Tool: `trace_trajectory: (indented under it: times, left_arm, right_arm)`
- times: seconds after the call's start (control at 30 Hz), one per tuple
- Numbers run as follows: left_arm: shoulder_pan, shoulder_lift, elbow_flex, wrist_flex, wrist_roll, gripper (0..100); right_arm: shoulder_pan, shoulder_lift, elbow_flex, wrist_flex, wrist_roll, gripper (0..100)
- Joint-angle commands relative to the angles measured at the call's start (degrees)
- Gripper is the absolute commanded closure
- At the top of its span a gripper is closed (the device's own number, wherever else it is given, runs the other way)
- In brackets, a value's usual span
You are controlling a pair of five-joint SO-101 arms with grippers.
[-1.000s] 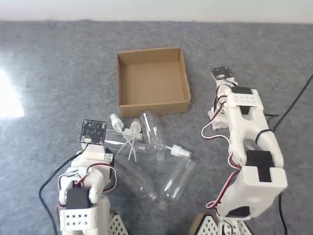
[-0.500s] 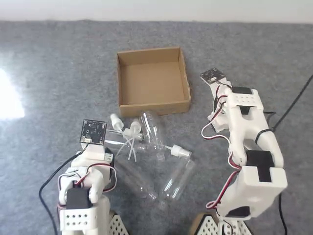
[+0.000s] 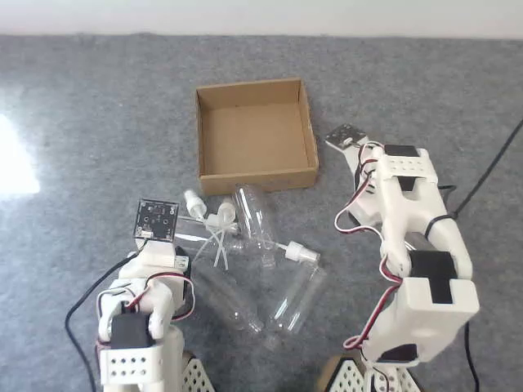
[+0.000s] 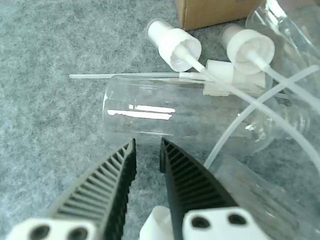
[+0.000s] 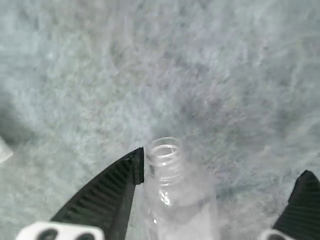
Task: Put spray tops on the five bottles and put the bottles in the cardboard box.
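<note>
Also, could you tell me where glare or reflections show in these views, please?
High view: a white glare patch on the table at the left edge. Left wrist view: bright streaks along the clear bottle ahead of the left pincer. Right wrist view: a glint on the uncapped bottle.

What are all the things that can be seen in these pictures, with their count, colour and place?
box: one, brown cardboard, empty, at the far middle of the table.
bottles: five, clear; four in a pile on the near side of the box, one between the fingers of the right gripper.
spray tops: at least three, white, in the pile.
table: one, grey.
left gripper: black fingers, slightly open, holding nothing, beside a lying bottle of the pile.
right gripper: black fingers, wide open, on either side of the fifth bottle.
</note>
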Motion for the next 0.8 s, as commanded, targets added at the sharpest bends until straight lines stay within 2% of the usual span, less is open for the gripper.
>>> trace_trajectory:
  times: [0.0,0.13,0.67,0.77]
  left_arm:
    - [0.0,-1.1,-0.1,0.3,0.5,93]
    - [0.0,-1.1,-0.1,0.3,0.5,93]
    - [0.0,-1.1,-0.1,0.3,0.5,93]
    - [0.0,-1.1,-0.1,0.3,0.5,93]
  right_arm:
    - [-0.7,-3.8,-2.5,2.9,4.5,58.2]
    - [-0.5,-3.8,-2.5,4.6,7.4,58.2]
    - [-1.5,-3.8,-2.5,9.0,7.8,58.2]
    - [-0.7,-3.8,-1.8,9.0,11.1,58.2]
